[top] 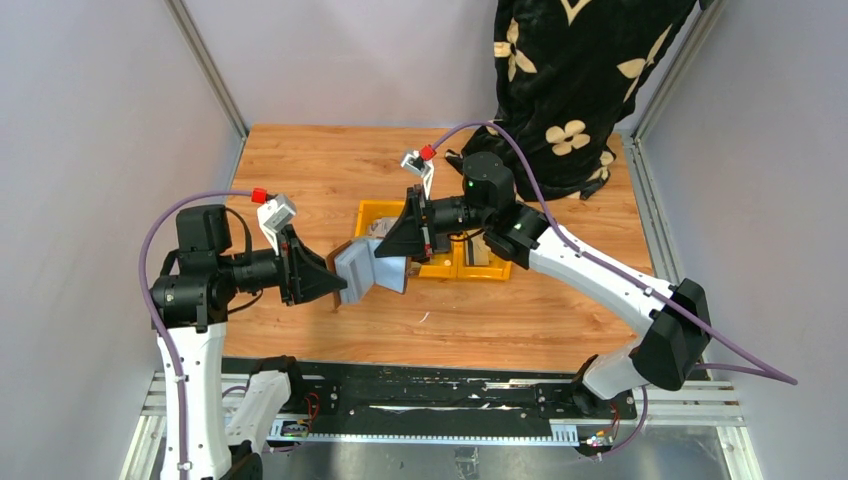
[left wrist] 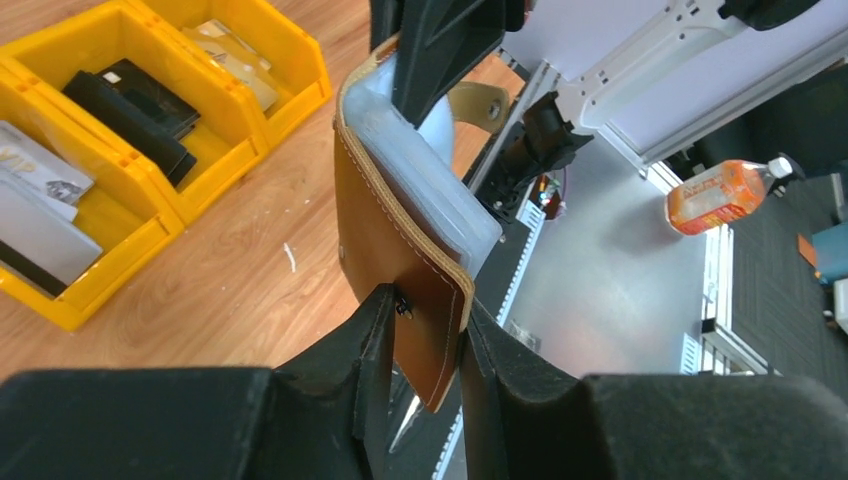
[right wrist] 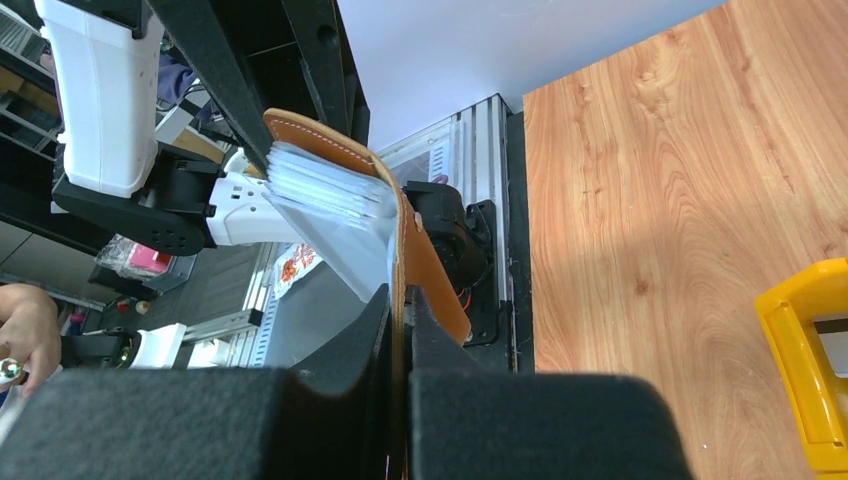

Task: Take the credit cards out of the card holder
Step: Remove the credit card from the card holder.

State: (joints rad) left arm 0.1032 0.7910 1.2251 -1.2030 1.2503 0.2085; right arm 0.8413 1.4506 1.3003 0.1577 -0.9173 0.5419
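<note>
You're nearly done I reckon: cards (left wrist: 125, 105) sit in the yellow tray (left wrist: 303, 82), and the wallet (left wrist: 385, 230) hangs spread open just in front of that tray, with your left jaws closing on one flap and right jaws pinching the other. Can't tell if the sleeves are empty.

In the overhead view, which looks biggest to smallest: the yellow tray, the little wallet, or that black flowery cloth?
1. Black flowery cloth, clearly largest, even cut off by the frame.
2. Yellow tray, partly hidden behind the right arm.
3. Card holder, smallest, even though it is held up nearer the camera.
</note>
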